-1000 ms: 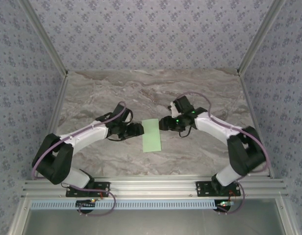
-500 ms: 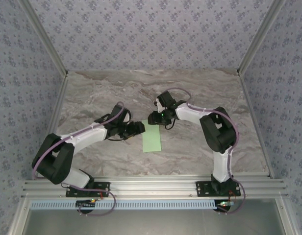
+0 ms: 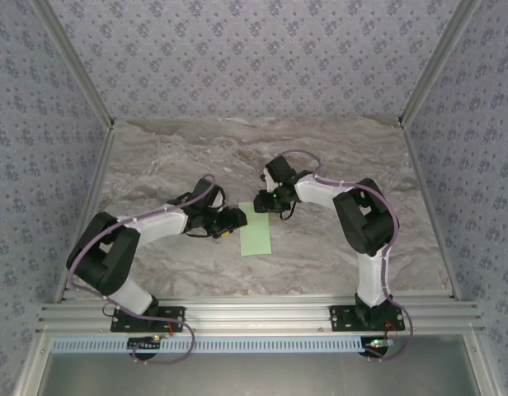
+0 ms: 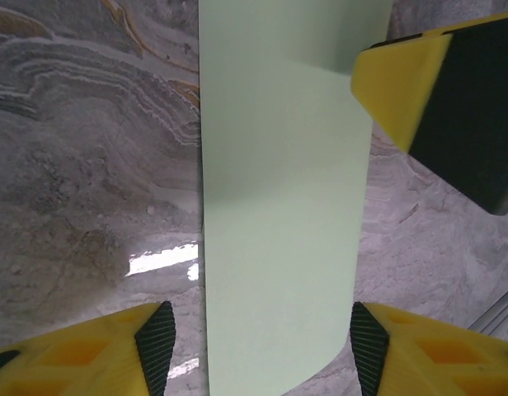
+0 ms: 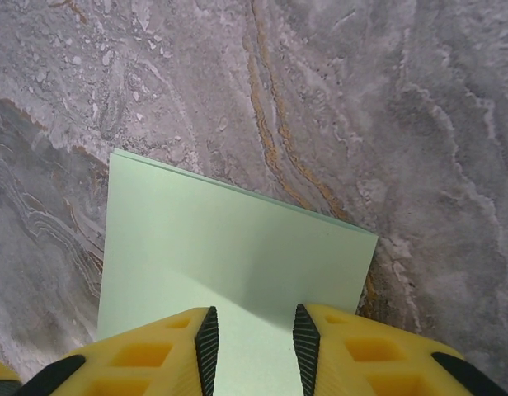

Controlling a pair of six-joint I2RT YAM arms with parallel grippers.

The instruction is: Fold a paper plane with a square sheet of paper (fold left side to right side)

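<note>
The square sheet of paper (image 3: pixel 255 231) lies on the worktop (image 3: pixel 336 157) as a narrow strip: halving fold apparently done, nose folds left. My left end effector (image 4: pixel 262 330) straddles it, released; my right end effector (image 5: pixel 254 330) rests part shut on the paper at its far end.

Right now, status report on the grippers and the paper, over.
Left gripper open at the paper's left edge. Right gripper narrowly open on its far end. Paper folded, flat on table. Nothing blocking.
</note>
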